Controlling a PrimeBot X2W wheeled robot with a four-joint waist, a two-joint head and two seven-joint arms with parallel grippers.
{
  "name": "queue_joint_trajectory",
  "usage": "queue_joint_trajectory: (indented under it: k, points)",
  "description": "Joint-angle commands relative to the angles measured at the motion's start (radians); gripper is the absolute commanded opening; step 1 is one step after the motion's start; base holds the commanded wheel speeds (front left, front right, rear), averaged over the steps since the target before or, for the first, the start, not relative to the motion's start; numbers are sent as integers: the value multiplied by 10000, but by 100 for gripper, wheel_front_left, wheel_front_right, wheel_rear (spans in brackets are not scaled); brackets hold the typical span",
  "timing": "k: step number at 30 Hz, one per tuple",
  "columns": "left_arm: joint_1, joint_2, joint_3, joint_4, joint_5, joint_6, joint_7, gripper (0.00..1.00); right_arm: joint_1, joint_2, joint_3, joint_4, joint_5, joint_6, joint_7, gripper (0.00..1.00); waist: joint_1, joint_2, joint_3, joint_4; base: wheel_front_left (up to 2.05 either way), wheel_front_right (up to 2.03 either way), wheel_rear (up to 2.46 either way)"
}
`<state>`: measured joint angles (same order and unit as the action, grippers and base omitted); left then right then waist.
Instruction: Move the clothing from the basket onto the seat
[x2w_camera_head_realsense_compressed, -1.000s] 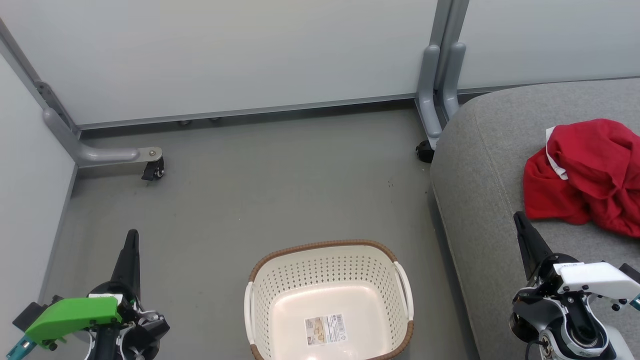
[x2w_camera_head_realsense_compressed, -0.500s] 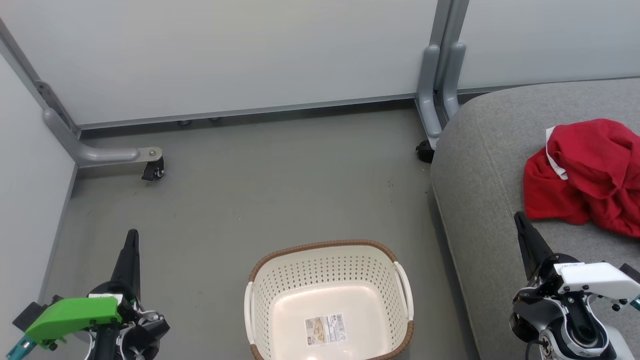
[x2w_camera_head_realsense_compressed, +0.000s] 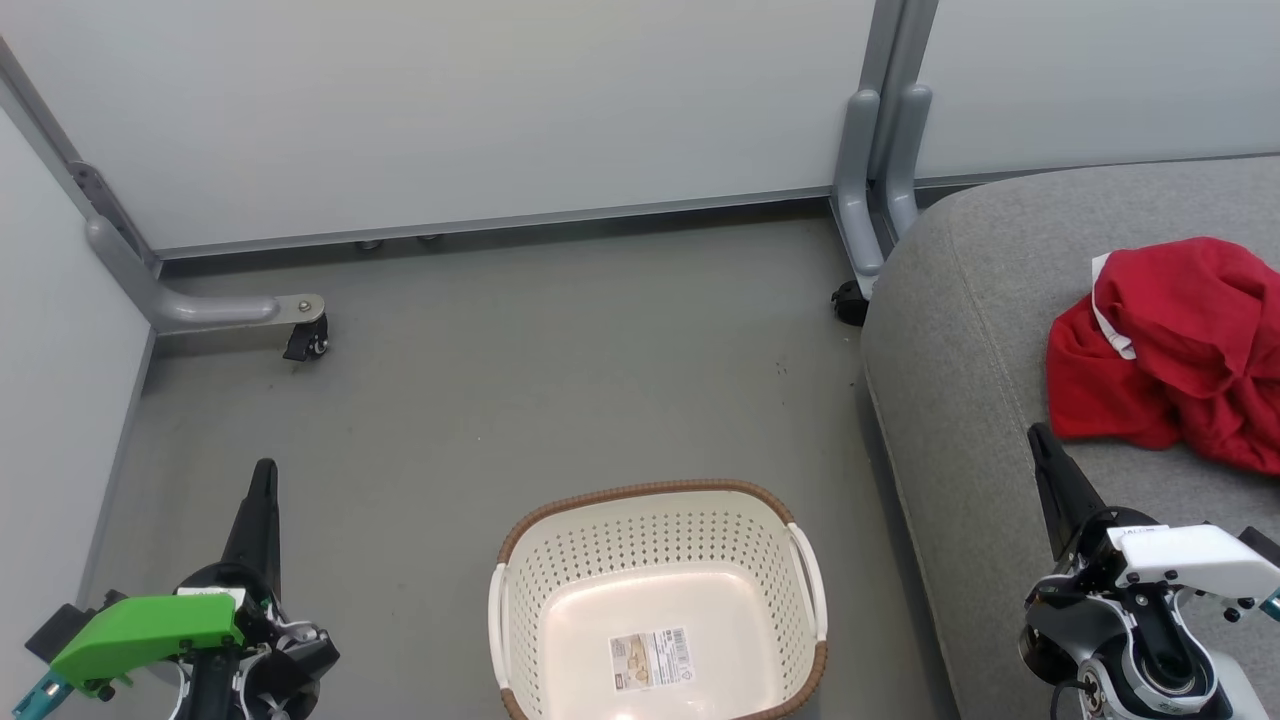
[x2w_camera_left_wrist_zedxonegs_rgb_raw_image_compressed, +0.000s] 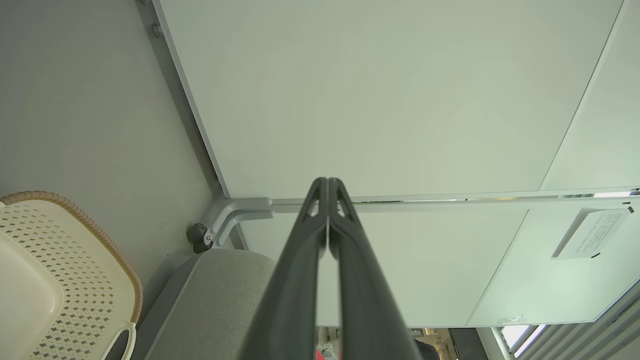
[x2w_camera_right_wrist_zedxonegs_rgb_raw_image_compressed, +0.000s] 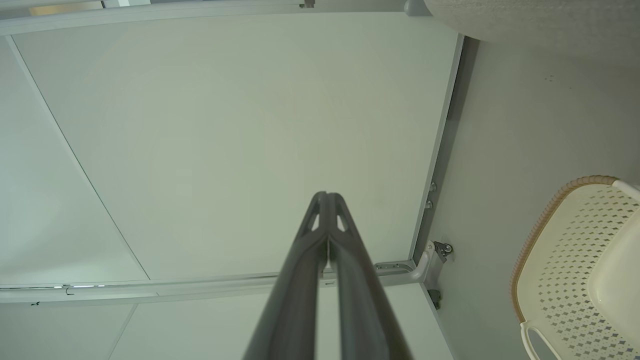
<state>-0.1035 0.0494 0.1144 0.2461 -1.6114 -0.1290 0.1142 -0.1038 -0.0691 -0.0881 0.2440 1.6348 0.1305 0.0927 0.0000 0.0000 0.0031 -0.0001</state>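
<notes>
The red clothing (x2w_camera_head_realsense_compressed: 1175, 350) lies bunched on the grey seat (x2w_camera_head_realsense_compressed: 980, 330) at the right, a strip of white trim showing. On the floor at bottom centre stands the cream basket (x2w_camera_head_realsense_compressed: 660, 520), with nothing in it but its label sticker. My left gripper (x2w_camera_head_realsense_compressed: 264, 470) is at the lower left, shut and holding nothing, well left of the basket. Over the seat's front part my right gripper (x2w_camera_head_realsense_compressed: 1038, 434) points up, shut and holding nothing, just below the clothing. Both wrist views show fingers pressed together: left gripper (x2w_camera_left_wrist_zedxonegs_rgb_raw_image_compressed: 328, 181), right gripper (x2w_camera_right_wrist_zedxonegs_rgb_raw_image_compressed: 325, 195), with the basket (x2w_camera_left_wrist_zedxonegs_rgb_raw_image_compressed: 60, 260) (x2w_camera_right_wrist_zedxonegs_rgb_raw_image_compressed: 575, 260) at their edges.
White partition panels (x2w_camera_head_realsense_compressed: 500, 100) close the back and left. Their grey feet with black casters (x2w_camera_head_realsense_compressed: 305, 345) (x2w_camera_head_realsense_compressed: 850, 300) stick out onto the grey floor (x2w_camera_head_realsense_compressed: 550, 380) between basket and wall.
</notes>
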Motion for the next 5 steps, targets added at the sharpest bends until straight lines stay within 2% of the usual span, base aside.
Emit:
queue_joint_trajectory:
  k: [1, 5]
  points:
    - [-108, 8, 19, -17, -28, -40, 36, 0, -63, 16, -36, 24, -36, 4, 40, 0, 0, 0, 0, 1, 0, 0, 0]
    - [-108, 8, 18, -17, -28, -40, 36, 0, -64, 26, -50, 26, -51, 4, 36, 0, 0, 0, 0, 1, 0, 0, 0]
